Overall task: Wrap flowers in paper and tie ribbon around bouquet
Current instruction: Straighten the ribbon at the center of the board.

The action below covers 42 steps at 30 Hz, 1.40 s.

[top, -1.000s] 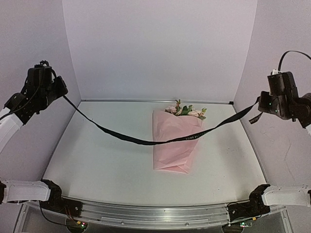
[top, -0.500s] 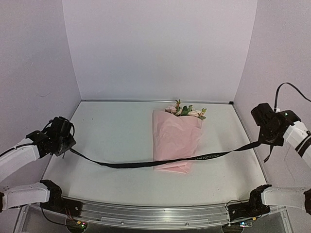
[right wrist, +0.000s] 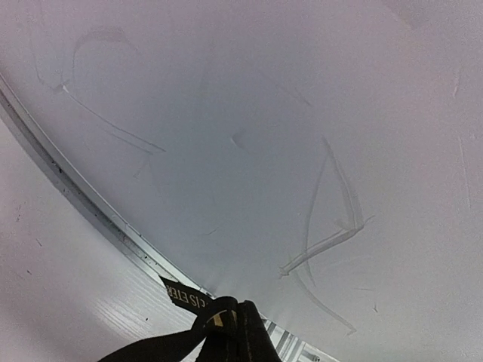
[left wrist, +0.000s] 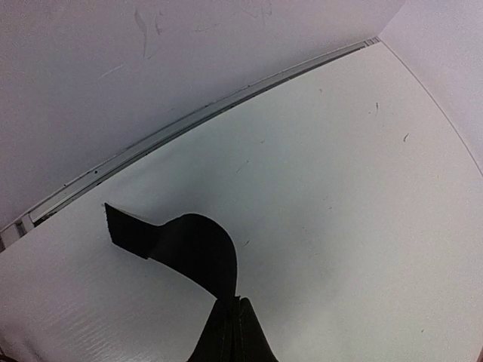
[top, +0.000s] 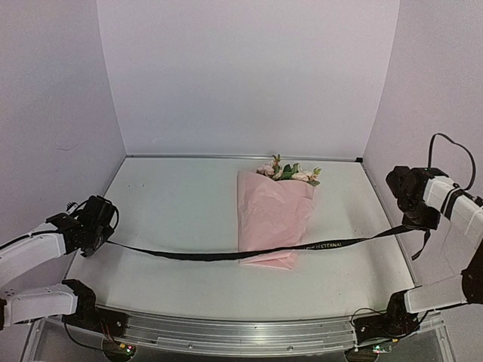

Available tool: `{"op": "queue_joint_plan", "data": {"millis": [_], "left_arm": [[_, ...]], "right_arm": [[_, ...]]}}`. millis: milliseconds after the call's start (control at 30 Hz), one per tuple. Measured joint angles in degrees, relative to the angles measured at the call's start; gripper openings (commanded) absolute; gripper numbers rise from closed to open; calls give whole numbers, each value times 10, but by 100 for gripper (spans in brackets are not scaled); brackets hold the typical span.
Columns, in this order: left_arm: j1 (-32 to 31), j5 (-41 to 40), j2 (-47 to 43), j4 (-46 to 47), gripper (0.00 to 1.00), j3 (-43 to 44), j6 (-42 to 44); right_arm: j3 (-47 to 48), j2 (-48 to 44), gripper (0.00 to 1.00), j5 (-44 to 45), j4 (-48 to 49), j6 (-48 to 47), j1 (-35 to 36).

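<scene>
our left gripper (top: 104,232) lower left, our right gripper (top: 416,225) mid right, each pinching one end of the ribbon (top: 189,256), ribbon crossing the bouquet (top: 273,211) near its lower tip

Bouquet (top: 273,219) lies on the tabletop (top: 173,204); ribbon (top: 189,256) crosses the bouquet's near end, running to left gripper (top: 102,237) left of it, right gripper (top: 419,224) right of it

Black ribbon (right wrist: 189,300) between closed jaws
</scene>
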Motion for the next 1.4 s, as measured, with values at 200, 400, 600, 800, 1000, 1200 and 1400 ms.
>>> {"op": "queue_joint_plan", "data": {"millis": [200,400,600,800,1000,1200,1400], "left_arm": [[10,-27,2,-8,0,0,0],[26,-31,7,-6,0,0,0],[28,-17,17,4,18,-1,-3],[28,10,14,11,87,-10,-25],[28,27,-33,16,100,-11,-16],[28,51,-41,32,100,21,44],[29,121,-27,101,100,63,133]], "right_arm": [[-1,-17,0,7,0,-4,-12],[-10,-24,0,8,-2,-7,-30],[-11,-23,21,1,-1,-11,-47],[-18,-19,65,-21,4,-12,-48],[-18,-34,98,-79,14,-26,-48],[-14,-70,98,-140,23,-38,-48],[17,-74,98,-190,36,-57,-48]]}}
